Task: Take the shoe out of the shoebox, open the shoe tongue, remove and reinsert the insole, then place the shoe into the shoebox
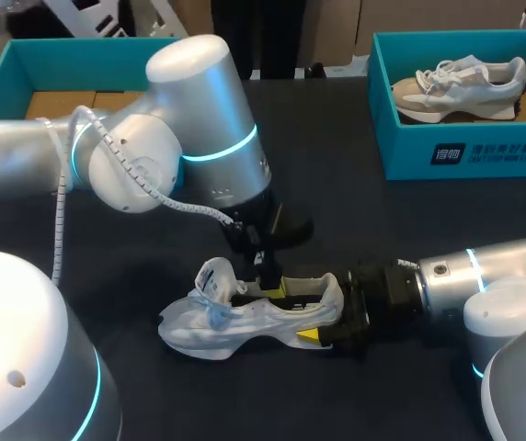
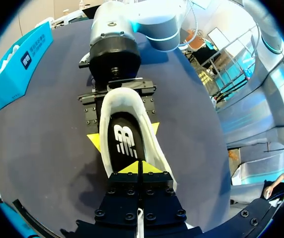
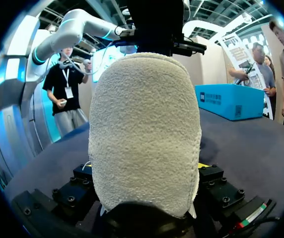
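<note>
Two grippers, six o'clock: right gripper [image 1: 304, 312] clamps the sneaker [image 1: 245, 317]; left gripper [image 2: 138, 167], drawn together, is above the insole [image 2: 124, 141]. Seemingly the insole step; next, open the left gripper.

The left arm [image 1: 194, 110] is showing fat silver-white cylinders with a cyan ring [image 1: 222, 152] glowing at one joint, and a white spiral-wrapped cable [image 1: 166, 202] is trailing along it. The right arm [image 1: 502, 262] is wearing the same silver shell and cyan band. The left tool [image 2: 139, 171] and right tool [image 2: 124, 136] are showing black blocks studded with screws [image 2: 127, 191] — each finger is ending in bright yellow.
</note>
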